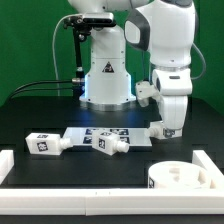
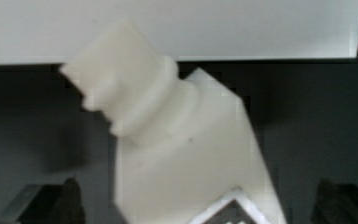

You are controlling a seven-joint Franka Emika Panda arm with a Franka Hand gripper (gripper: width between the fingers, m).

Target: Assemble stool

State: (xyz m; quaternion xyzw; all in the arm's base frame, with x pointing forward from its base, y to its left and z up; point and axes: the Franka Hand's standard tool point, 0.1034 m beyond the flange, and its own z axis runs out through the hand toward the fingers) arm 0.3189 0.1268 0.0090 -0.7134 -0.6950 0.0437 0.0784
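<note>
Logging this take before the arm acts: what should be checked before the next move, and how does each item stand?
1. Gripper open: ok.
2. Leg between the fingers: ok, gaps show on both sides in the wrist view.
3. Leg gripped: not ok, not yet.
4. How that leg sits on the table: lying flat, as the wrist view shows.
5. Seat apart from the arm: ok.
6. Second leg and third leg apart from the gripper: ok.

Black table (image 1: 40, 108), marker board (image 1: 136, 134), leg (image 1: 45, 143), seat (image 1: 186, 179), rails (image 1: 85, 171)
</note>
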